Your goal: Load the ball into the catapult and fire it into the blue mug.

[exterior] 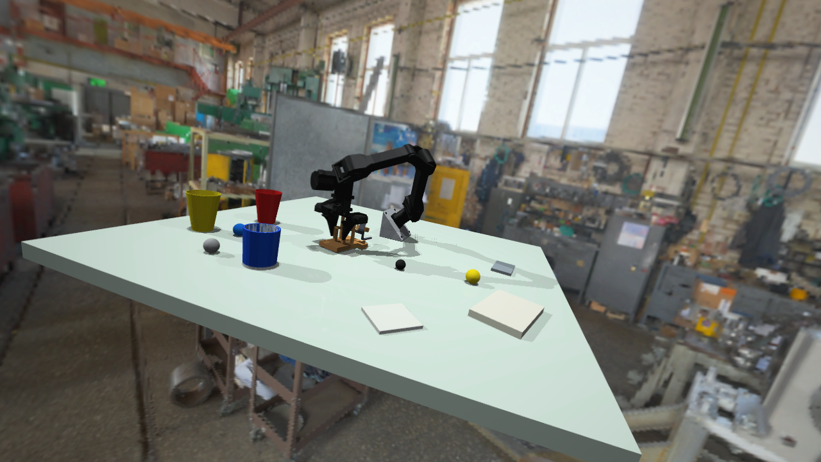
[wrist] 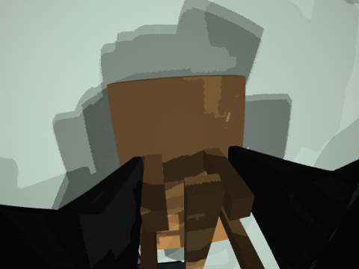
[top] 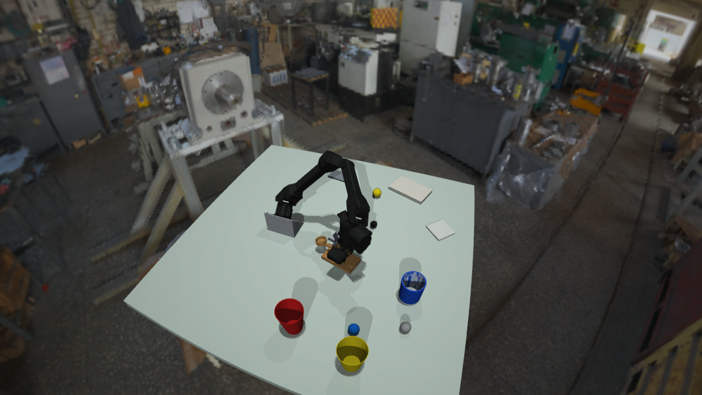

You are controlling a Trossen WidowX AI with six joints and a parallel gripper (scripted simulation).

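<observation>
The claw (top: 343, 251) (exterior: 337, 234) (wrist: 187, 160) grips the catapult (top: 354, 265) (exterior: 338, 247) (wrist: 168, 112), whose aim probably needs turning toward the blue mug (top: 410, 293) (exterior: 260, 248), lower right in the top view.

The catapult (top: 349, 264) (exterior: 337, 247) (wrist: 168, 112) looks wooden, brown and smooth, its base matt; the arm (top: 310, 179) (exterior: 384, 159) and claw (top: 338, 245) (exterior: 339, 230) (wrist: 187, 160) look like dark plastic; the bracket (top: 281, 225) (exterior: 391, 225) has a grey metallic look; the desk (top: 235, 255) (exterior: 321, 304) looks smooth and matt; the yellow ball (top: 377, 192) (exterior: 472, 276) looks smooth.
</observation>
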